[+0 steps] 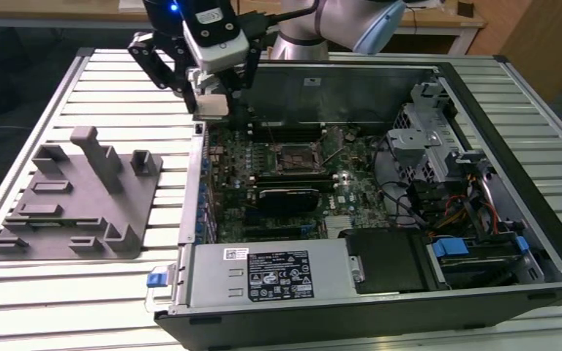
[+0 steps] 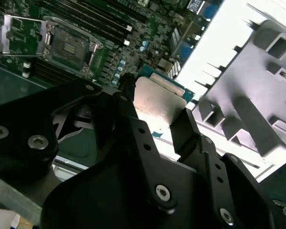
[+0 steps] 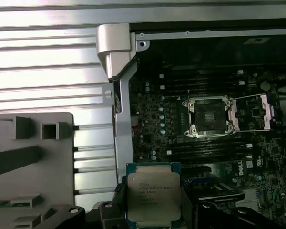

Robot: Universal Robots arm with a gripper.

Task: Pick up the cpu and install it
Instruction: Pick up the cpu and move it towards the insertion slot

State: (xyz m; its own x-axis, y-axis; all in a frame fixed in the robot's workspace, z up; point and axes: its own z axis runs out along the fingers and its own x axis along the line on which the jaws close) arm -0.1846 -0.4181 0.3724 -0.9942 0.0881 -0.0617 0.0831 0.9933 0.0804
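Silvery cpu (image 3: 153, 196) w/ printed lid in pincer (image 2: 155, 112), near mobo (image 1: 359, 197).

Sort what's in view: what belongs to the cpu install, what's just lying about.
In the job:
cpu, held in the end effector
open socket on the motherboard

Lying about:
grey fixture block
power supply
drive cage

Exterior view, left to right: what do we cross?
In order: grey fixture block → gripper holding the cpu → motherboard socket → metal drive cage.
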